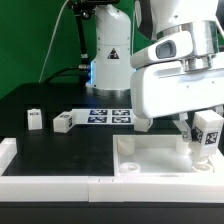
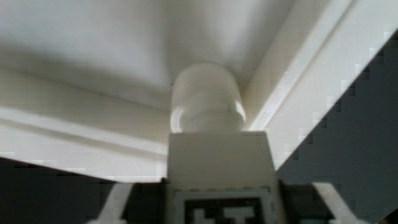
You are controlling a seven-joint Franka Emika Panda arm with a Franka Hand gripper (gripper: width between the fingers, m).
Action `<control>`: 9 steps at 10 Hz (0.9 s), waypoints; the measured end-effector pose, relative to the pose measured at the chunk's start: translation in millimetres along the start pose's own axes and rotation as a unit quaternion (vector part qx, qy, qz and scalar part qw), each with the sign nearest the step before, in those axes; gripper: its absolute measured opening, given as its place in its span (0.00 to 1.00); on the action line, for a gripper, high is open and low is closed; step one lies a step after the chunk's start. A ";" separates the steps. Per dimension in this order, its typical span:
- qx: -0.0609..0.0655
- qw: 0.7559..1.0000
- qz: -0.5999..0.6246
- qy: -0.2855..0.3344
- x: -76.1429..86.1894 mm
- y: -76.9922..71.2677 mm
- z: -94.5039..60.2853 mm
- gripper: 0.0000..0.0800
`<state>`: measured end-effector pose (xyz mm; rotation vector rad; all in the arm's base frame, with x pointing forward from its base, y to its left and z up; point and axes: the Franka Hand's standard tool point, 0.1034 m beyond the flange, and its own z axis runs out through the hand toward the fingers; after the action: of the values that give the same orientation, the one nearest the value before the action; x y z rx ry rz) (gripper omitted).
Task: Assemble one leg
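Observation:
My gripper point(image 1: 203, 128) is shut on a white leg point(image 1: 207, 132) with a black-and-white tag on its face. It holds the leg tilted over the near right corner of the large white square panel point(image 1: 150, 158), its lower end at the panel's surface. In the wrist view the leg point(image 2: 214, 130) runs from between my fingers point(image 2: 128, 205) down to the panel's corner point(image 2: 107, 60), its rounded tip against the raised rim. Two more legs, one point(image 1: 35, 118) and another point(image 1: 64, 122), stand on the black table at the exterior view's left.
The marker board point(image 1: 108, 115) lies flat behind the panel, near the robot base point(image 1: 108, 60). A white rail point(image 1: 50, 180) borders the table's front edge. The green wall stands behind.

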<state>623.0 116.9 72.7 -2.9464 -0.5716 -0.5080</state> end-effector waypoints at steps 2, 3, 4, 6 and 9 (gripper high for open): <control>-0.001 1.000 0.001 0.007 0.3 0.4 6.1 0.36; -0.001 1.000 0.002 0.007 -2.4 -0.6 10.3 0.36; -0.001 1.000 0.002 0.007 -3.9 -0.7 12.8 0.36; -0.003 1.000 0.002 0.015 -3.4 0.1 14.4 0.36; -0.010 0.999 0.003 0.036 -3.9 0.8 14.4 0.36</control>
<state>624.2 117.0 57.8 -2.9348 -0.5534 -0.6195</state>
